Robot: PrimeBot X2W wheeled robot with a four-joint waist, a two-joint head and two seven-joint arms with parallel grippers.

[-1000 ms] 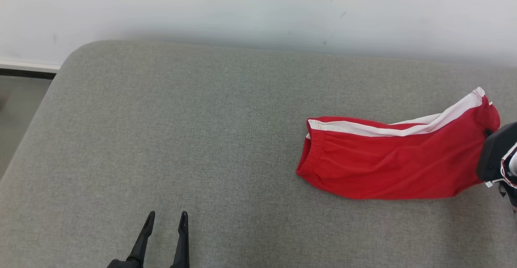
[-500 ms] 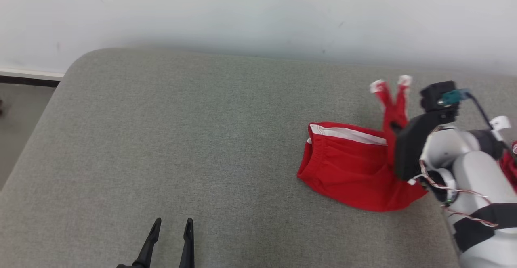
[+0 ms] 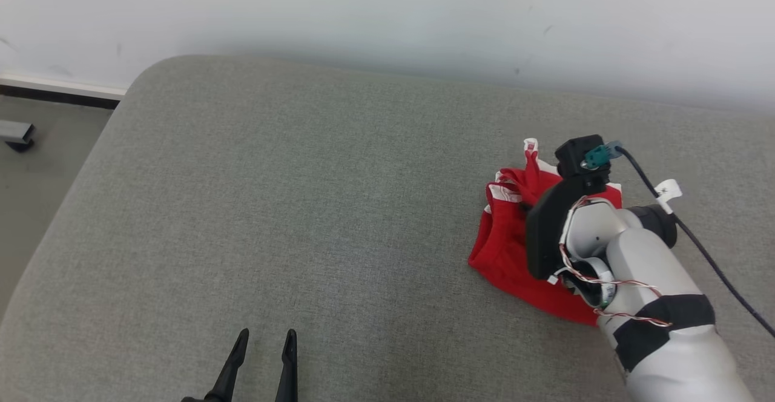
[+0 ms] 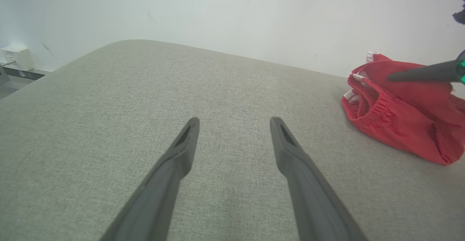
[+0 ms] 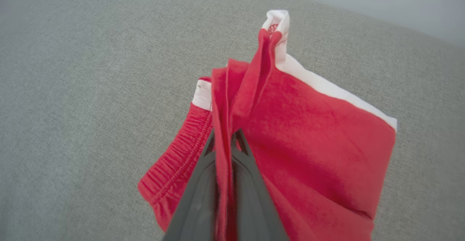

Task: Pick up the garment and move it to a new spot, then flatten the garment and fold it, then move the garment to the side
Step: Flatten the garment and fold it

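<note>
The jaws of my right gripper are pressed together on a bunched fold of the red garment, and a white-trimmed hem stands up past my fingertips. The garment lies in a heap on the right side of the grey padded surface, toward the far edge by the pale wall, with its elastic waistband facing left. My left gripper holds nothing, its jaws spread wide, at the near edge left of centre and well apart from the garment.
</note>
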